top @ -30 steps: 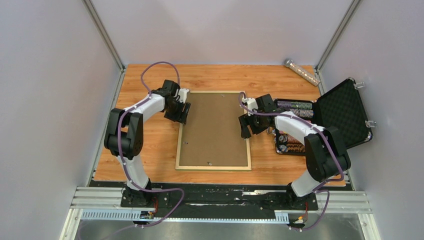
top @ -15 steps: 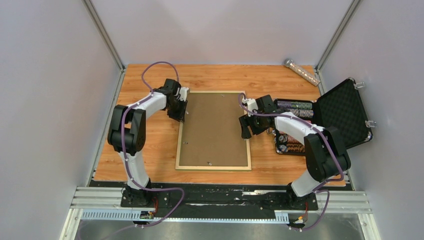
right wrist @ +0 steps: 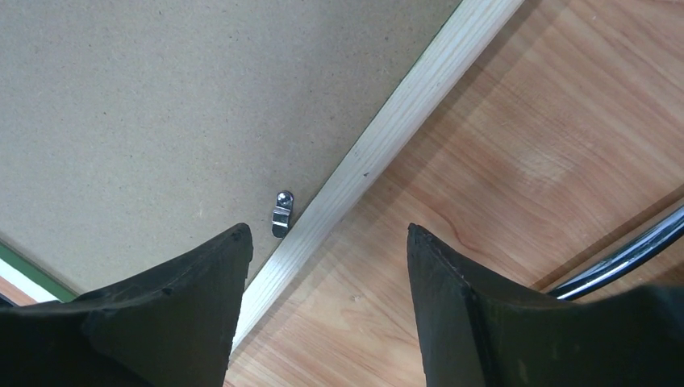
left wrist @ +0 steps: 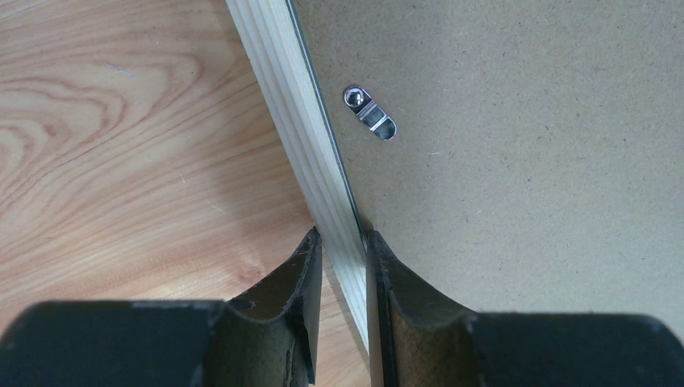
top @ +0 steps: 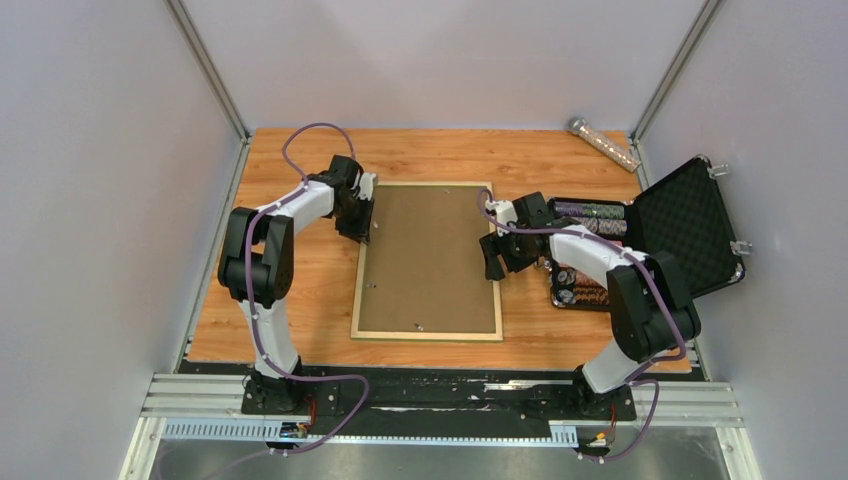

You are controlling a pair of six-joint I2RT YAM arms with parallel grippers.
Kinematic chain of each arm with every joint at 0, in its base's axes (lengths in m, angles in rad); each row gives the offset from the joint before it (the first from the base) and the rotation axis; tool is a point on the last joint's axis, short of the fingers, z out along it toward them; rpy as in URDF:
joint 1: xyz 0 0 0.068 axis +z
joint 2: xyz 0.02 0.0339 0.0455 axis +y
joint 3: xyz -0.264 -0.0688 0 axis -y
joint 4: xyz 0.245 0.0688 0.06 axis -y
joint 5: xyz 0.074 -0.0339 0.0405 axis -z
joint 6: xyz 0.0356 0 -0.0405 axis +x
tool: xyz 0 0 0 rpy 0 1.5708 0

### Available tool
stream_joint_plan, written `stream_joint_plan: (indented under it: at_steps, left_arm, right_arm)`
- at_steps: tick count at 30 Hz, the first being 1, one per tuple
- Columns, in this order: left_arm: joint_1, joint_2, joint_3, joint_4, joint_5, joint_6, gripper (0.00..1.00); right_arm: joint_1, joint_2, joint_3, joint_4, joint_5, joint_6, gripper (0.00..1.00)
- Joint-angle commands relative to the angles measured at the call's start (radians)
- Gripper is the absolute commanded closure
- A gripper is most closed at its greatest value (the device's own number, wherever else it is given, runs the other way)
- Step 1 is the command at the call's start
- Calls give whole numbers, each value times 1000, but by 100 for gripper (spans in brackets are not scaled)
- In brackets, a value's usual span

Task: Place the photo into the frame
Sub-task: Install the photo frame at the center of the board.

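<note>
Currently, the frame point(top: 425, 336) is laid face-down at the middle of the table point(top: 310, 290), with the brown backing board point(top: 428, 255) seated inside it. Its left rail is clamped by the left gripper point(left wrist: 343, 242). The right gripper point(right wrist: 327, 242) is positioned over the right rail, jaws apart, beside a metal turn clip point(right wrist: 281, 214).

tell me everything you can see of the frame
The frame lies flat, back up, on the wooden table. It has thin pale wood rails, with a green strip showing along one edge, around a brown backing board with small metal clips on it. The left gripper pinches its left rail; the right gripper is open over its right rail.
</note>
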Motion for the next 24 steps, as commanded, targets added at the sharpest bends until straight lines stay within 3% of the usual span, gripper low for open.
stream_joint_plan:
  at_steps: [1,13,24]
  left_arm:
    - [-7,41,-2,34,7,-6,99]
    - [-8,44,-1,35,16,-5,100]
    - [-7,47,-5,37,17,1,100]
  right_arm:
    - [-6,15,3,7,-4,-28,32]
    - [-6,61,21,7,-2,-26,38]
    - [-6,77,41,15,16,-20,58]
